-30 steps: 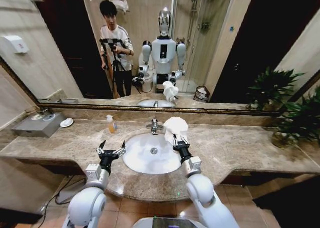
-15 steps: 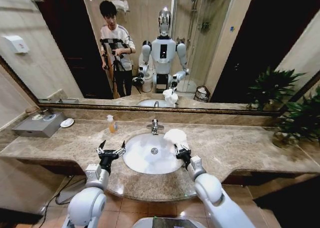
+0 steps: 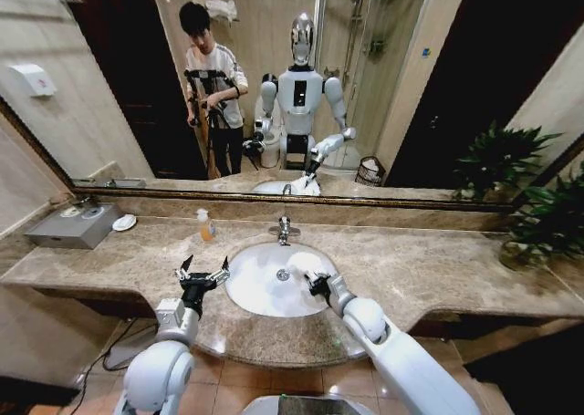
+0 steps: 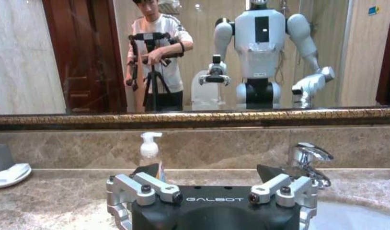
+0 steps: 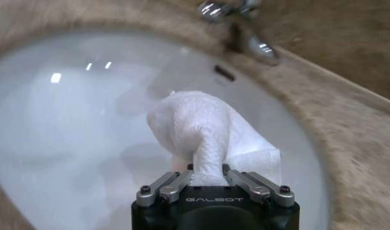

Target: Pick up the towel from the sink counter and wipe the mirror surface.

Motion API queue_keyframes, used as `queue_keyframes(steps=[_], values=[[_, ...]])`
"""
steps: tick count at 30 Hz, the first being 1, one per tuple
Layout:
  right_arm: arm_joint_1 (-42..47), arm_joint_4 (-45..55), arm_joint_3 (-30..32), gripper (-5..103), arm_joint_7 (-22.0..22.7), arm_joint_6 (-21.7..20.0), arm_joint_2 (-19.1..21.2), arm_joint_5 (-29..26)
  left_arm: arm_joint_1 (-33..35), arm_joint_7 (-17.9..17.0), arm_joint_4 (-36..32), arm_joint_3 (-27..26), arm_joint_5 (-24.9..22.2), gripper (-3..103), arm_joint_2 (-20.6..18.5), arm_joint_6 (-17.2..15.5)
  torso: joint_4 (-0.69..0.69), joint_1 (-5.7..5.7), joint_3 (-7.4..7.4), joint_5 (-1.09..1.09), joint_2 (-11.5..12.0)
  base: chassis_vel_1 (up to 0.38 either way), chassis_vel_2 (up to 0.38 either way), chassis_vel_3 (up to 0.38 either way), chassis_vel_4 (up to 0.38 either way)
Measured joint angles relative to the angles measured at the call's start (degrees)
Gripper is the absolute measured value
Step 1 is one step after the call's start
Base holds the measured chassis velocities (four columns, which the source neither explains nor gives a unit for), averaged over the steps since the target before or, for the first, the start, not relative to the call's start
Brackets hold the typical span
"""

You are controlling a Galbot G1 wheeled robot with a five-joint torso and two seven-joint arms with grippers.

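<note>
Over the white basin [image 3: 274,278], the right tool [image 5: 210,181] is gripping a bunched neck of the white towel [image 5: 204,130], its fingers clamped tight on the cloth while the loose bulk is billowing just above the bowl's inner wall, near the chrome faucet [image 3: 282,229]. Left of the basin, the left tool [image 3: 203,274] is hovering above the table [image 3: 429,264] with fingers spread apart and nothing between them. Soft and light, the towel is likely to flop and slip unless pinched at a gathered fold, as here. Beyond the basin, the mirror [image 3: 411,87] is reflecting the robot. From the right wrist, the clamped fold is showing plainly; from the left wrist, a soap dispenser [image 4: 149,149] is standing just behind the spread fingers.
</note>
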State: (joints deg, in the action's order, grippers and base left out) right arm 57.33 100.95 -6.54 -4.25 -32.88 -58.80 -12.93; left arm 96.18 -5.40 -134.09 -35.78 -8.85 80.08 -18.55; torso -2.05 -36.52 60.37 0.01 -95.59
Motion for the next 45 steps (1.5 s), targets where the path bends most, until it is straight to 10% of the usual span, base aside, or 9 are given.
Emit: queue_keyframes(steps=[19,45], values=[[-23.99,-14.9,-15.96,12,-20.64,-5.13,-1.63,5.1,0.0,0.0,0.0,-0.01,0.0,100,0.0,0.0,0.0,0.0,0.0,-0.01,0.0,0.0,0.0,0.0,0.0],[-27.25,-21.29,-22.16,12,-19.14,-4.62,-2.69,7.35,0.0,0.0,0.0,0.0,0.0,100,0.0,0.0,0.0,0.0,0.0,-0.02,0.0,0.0,0.0,0.0,0.0]])
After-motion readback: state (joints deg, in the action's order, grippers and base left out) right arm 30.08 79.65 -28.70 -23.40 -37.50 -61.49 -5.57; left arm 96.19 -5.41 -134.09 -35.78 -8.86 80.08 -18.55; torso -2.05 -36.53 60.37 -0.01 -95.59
